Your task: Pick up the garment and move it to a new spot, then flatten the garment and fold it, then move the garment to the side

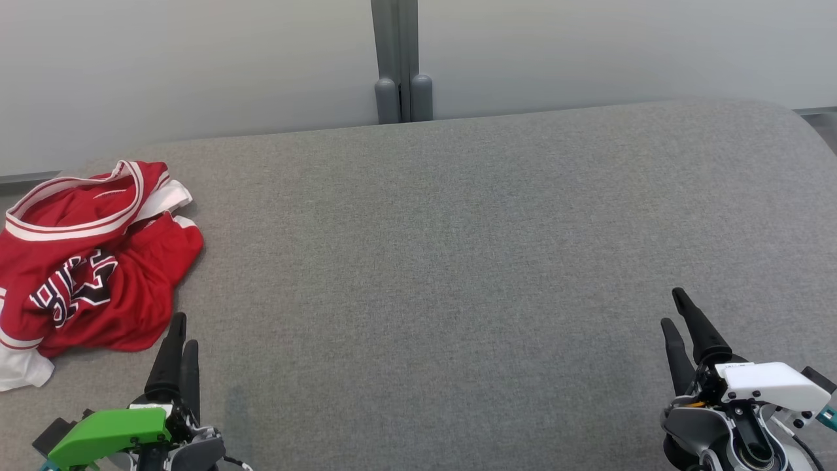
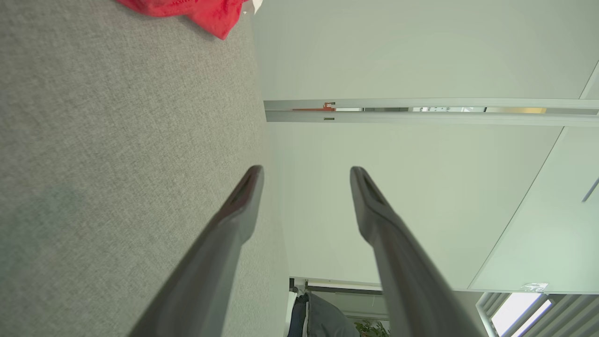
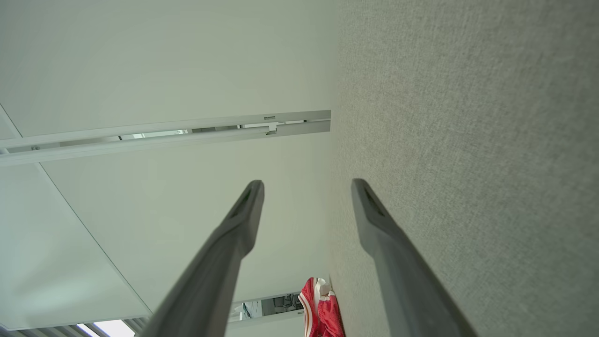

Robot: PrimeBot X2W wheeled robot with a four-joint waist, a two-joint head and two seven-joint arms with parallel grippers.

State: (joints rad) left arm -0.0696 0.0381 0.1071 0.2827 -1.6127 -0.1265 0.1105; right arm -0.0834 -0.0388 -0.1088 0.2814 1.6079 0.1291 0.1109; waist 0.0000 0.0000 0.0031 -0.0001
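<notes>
A red basketball jersey (image 1: 98, 261) lies crumpled on the left side of a wide grey upholstered surface (image 1: 458, 261), toward the far edge. It has white and red striped trim at the openings and dark letters with a white outline on the front, and its left part runs out of the head view. The rest of the grey fabric is bare. The left gripper (image 1: 184, 330), which has a green cover, is at the near left, with its dark fingers pointing to the far side. Their tips are just beside the near right edge of the jersey. In the left wrist view this gripper (image 2: 306, 171) has its two fingers clearly apart with nothing between them, and a strip of bare fabric separates them from the jersey (image 2: 206, 11). The right gripper (image 1: 671, 307), with a white cover, is at the near right, well apart from the garment. Its fingers are also spread and hold nothing, as the right wrist view shows (image 3: 306, 182); there the jersey (image 3: 323, 309) appears small and far away. Behind the surface stand pale wall panels (image 1: 196, 65) joined by a grey post (image 1: 395, 59).
</notes>
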